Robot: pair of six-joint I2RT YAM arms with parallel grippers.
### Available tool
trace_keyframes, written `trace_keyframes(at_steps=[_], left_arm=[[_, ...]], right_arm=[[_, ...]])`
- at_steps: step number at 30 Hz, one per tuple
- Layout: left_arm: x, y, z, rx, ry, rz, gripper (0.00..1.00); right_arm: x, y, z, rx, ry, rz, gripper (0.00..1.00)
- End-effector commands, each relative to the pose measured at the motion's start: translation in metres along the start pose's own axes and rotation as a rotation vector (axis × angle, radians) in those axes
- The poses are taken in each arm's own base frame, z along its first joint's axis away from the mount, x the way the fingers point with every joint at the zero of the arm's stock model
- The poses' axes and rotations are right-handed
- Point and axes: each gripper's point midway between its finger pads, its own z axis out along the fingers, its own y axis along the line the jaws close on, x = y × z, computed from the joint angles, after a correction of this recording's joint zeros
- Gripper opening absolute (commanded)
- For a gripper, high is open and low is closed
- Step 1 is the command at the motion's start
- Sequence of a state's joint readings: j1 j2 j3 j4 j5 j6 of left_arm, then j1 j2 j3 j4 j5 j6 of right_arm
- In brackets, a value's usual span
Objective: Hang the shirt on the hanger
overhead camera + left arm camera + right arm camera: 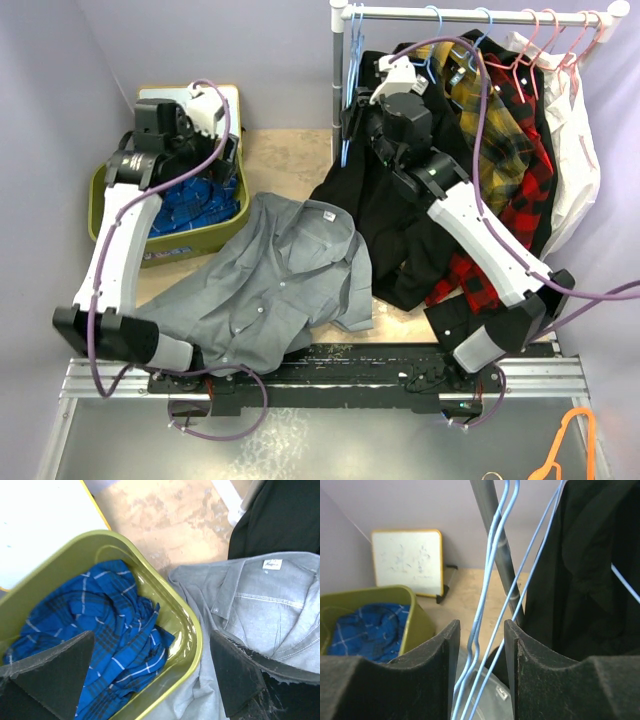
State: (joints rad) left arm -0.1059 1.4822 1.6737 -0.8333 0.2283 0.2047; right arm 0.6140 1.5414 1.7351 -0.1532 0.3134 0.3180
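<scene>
The grey shirt [280, 280] lies spread on the table, collar and white neck label [272, 564] facing up. My left gripper [150, 680] hangs wide open and empty, over the bin rim and the shirt's left edge; in the top view it [225, 155] sits above the bin. The thin light-blue hanger [490, 580] hangs at the left end of the rack [350, 95]. My right gripper [481, 645] is raised beside the rack pole. Its jaws stand partly open with the hanger's wires running between them, not clamped.
An olive-green bin [100, 215] at the left holds a blue plaid garment [100, 620]. The rack pole [492, 540] rises just behind the hanger. Black, yellow-plaid, red-plaid and white clothes hang on the rail [480, 14] with blue and pink hangers [560, 40]. An orange hanger [570, 440] lies near right.
</scene>
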Motion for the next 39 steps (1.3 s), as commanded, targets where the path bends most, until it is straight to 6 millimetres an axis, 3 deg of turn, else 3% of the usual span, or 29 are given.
trace_keyframes(at_steps=[1, 8, 13, 17, 24, 29, 32, 35, 39], left_arm=[[-0.023, 0.004, -0.041, -0.056, -0.100, 0.077, 0.99], [-0.011, 0.010, -0.041, -0.097, -0.076, 0.115, 0.99], [-0.003, 0.010, -0.037, -0.097, -0.067, 0.117, 0.99], [0.002, 0.010, -0.033, -0.094, -0.056, 0.119, 0.99], [0.003, 0.009, -0.030, -0.089, -0.054, 0.120, 0.99], [0.007, 0.006, -0.027, -0.070, -0.045, 0.117, 0.99], [0.011, 0.005, -0.025, -0.062, -0.036, 0.115, 0.99], [0.013, 0.004, -0.024, -0.057, -0.032, 0.113, 0.99], [0.015, 0.002, -0.021, -0.045, -0.028, 0.108, 0.99]], right_arm=[[-0.051, -0.009, -0.009, 0.053, -0.127, -0.004, 0.42], [-0.036, -0.021, 0.009, 0.125, -0.099, -0.020, 0.26], [-0.031, -0.026, 0.007, 0.138, -0.099, -0.019, 0.26], [-0.028, -0.034, 0.006, 0.165, -0.097, -0.045, 0.18], [-0.022, -0.044, 0.014, 0.207, -0.078, -0.086, 0.15], [-0.014, -0.050, 0.022, 0.206, -0.050, -0.107, 0.23], [-0.007, -0.054, 0.028, 0.196, -0.030, -0.104, 0.18], [-0.008, -0.054, 0.030, 0.178, -0.036, -0.095, 0.01], [-0.028, -0.044, 0.018, 0.119, -0.090, -0.078, 0.00]])
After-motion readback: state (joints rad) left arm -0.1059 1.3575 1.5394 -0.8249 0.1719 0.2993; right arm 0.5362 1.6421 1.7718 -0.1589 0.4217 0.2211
